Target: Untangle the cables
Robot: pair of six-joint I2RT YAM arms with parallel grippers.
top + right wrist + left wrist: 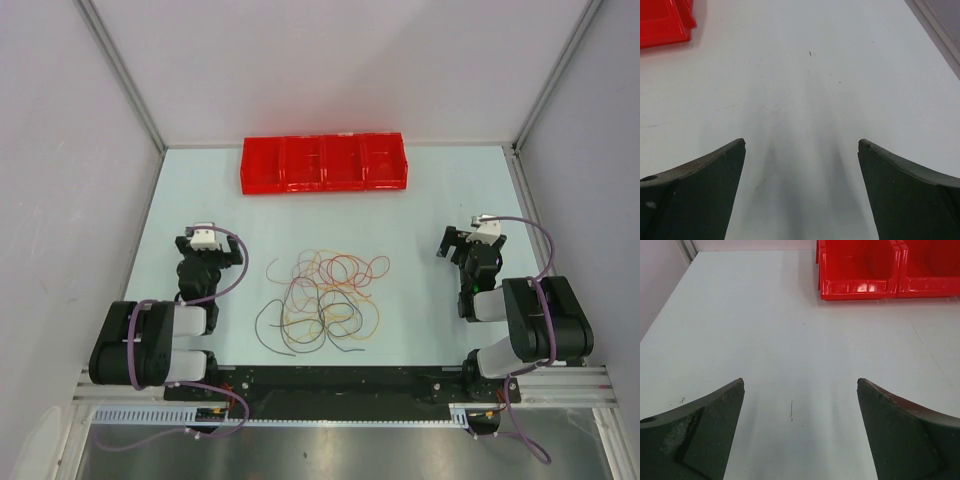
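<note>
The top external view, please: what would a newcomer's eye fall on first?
The bright red bin row at the far edge of the table stands out most. Next comes the tangle of thin cables in its middle. The left claw and right claw are open, holding nothing.

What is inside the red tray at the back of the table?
Nothing that shows: from above, the red tray has four compartments with only red floor visible. The cables lie outside it. Its front wall hides part of the floor.
</note>
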